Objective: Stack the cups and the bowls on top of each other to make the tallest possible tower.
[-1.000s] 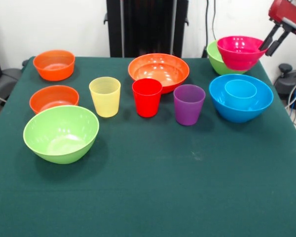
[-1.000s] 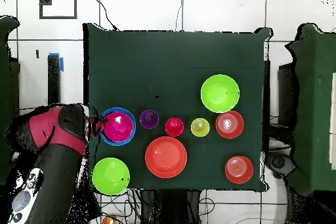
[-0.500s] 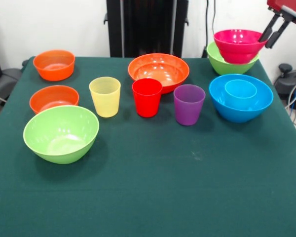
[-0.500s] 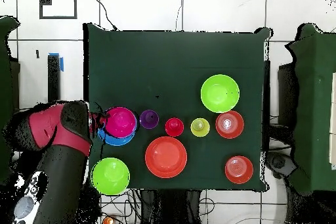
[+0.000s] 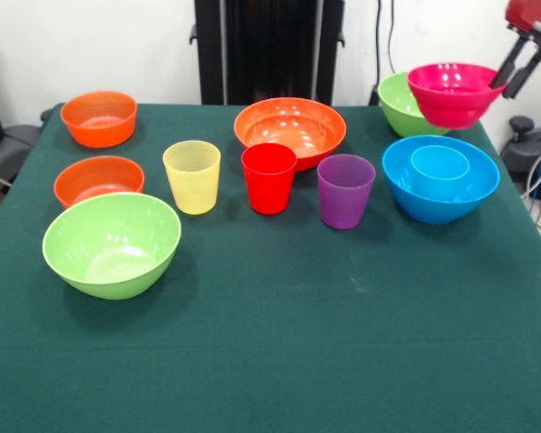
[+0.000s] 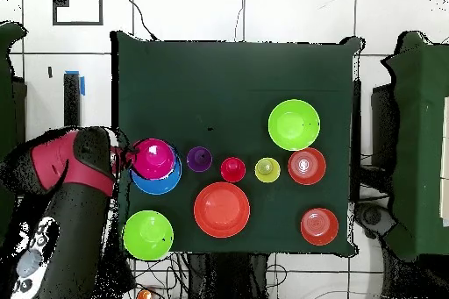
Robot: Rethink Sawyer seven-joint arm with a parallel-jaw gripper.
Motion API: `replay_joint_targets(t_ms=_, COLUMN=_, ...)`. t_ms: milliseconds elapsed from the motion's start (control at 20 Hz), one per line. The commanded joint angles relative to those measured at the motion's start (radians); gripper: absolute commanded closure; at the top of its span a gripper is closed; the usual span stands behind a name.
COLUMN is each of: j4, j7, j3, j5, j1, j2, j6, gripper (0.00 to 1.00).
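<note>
My gripper (image 5: 506,81) is shut on the right rim of the small magenta bowl (image 5: 453,93), holding it in the air at the far right. It hangs above the large blue bowl (image 5: 440,197), which has the light blue cup (image 5: 439,168) inside it. In the overhead view the gripper (image 6: 129,157) holds the magenta bowl (image 6: 153,158) over the blue bowl (image 6: 160,182). Behind stands a lime green bowl (image 5: 398,101). Yellow (image 5: 191,176), red (image 5: 269,178) and purple (image 5: 345,190) cups stand in a row mid-table.
A wide orange bowl (image 5: 290,127) sits behind the red cup. Two small orange bowls (image 5: 98,118) (image 5: 97,179) and a second large lime green bowl (image 5: 112,244) occupy the left side. The table edge runs close to the right of the blue bowl.
The magenta bowl rose with the gripper, then shifted right in the front view. Nothing else moved.
</note>
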Motion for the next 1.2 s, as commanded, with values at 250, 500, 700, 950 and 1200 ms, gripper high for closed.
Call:
replay_joint_targets(t_ms=250, j4=-0.193, j7=-0.113, j3=0.161, j5=-0.06, j1=-0.034, j2=0.172, j6=0.168, gripper=1.0)
replay_joint_targets(t_ms=500, j4=-0.23, j7=-0.179, j3=0.148, j5=-0.091, j1=-0.046, j2=0.185, j6=0.235, gripper=1.0)
replay_joint_targets(t_ms=700, j4=-0.233, j7=-0.238, j3=0.143, j5=-0.123, j1=-0.069, j2=0.187, j6=0.247, gripper=1.0)
replay_joint_targets(t_ms=950, j4=-0.197, j7=-0.272, j3=0.148, j5=-0.161, j1=-0.078, j2=0.167, j6=0.262, gripper=1.0)
replay_joint_targets(t_ms=1200, j4=-0.143, j7=-0.277, j3=0.155, j5=-0.182, j1=-0.082, j2=0.129, j6=0.29, gripper=1.0)
